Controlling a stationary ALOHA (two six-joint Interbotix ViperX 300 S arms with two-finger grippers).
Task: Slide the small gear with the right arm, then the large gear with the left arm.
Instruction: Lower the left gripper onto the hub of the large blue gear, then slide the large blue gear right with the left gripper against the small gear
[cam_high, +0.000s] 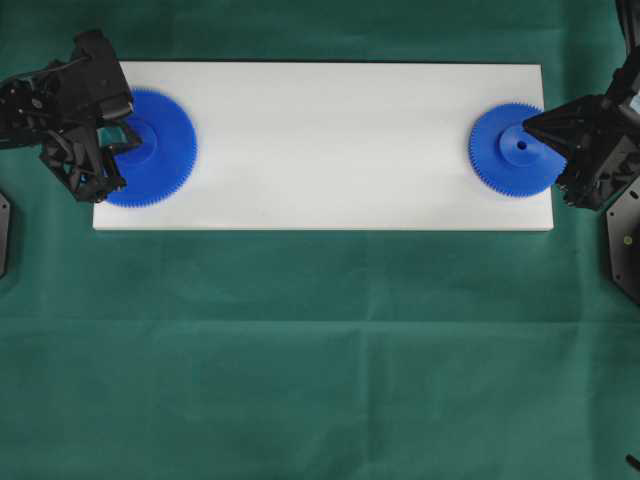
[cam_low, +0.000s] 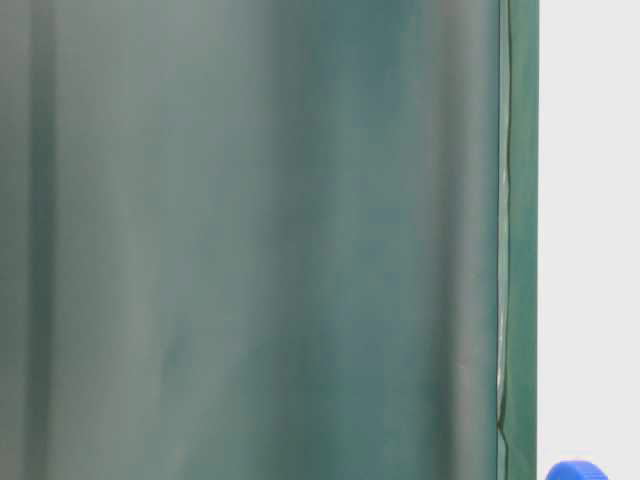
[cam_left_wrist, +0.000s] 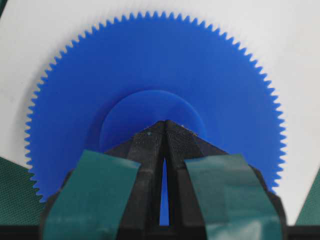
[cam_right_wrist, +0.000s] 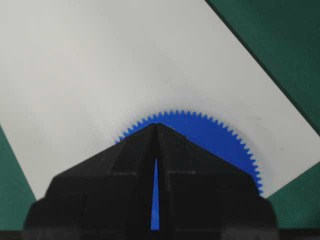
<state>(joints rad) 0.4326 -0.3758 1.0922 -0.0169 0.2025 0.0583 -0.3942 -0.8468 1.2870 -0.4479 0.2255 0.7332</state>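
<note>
Both grippers closed, tips over gear hubs.
Left gripper (cam_left_wrist: 165, 124) on large gear (cam_high: 160, 150) (board's (cam_high: 330, 140) left end); right gripper (cam_right_wrist: 156, 126) above small gear (cam_high: 505, 150), right end.

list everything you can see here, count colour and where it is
large bright blue plastic gear: one, blue, flat on the left end of the board, its hub under the left tool's tip
small bright blue plastic gear: one, blue, flat on the right end of the board, right tool's tip above its hub
white rectangular board: one, white, lying on the cloth in the upper half of the overhead view
green cloth: one, dark green, covering the table
left tool: one, black with teal tape, fingers closed to a point over the large gear
right tool: one, all black, fingers closed to a point over the small gear
</note>
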